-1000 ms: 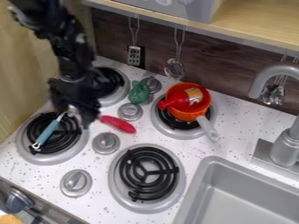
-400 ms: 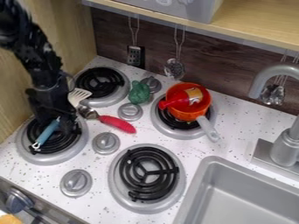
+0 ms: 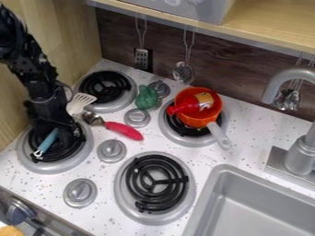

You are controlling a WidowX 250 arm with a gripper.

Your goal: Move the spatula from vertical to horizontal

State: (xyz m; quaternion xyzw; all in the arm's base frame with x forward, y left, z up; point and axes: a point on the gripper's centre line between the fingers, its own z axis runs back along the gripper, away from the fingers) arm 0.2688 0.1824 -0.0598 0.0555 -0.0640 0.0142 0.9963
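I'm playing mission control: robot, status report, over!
Gripper: low over left burner. Spatula: slanted, blue handle over that burner. Nearby: red-handled spoon beside spatula's head.

1 red bottle [image 3: 189, 106] lies in 1 orange pot [image 3: 195, 121] on 1 burner [image 3: 186, 132].

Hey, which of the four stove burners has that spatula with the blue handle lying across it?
The front-left burner, nearest the cabinet side and below the gripper; the blue handle lies over its coil.

Smooth grey metal sink [image 3: 261, 204]; rough-grained dark wooden backsplash [image 3: 237, 64].
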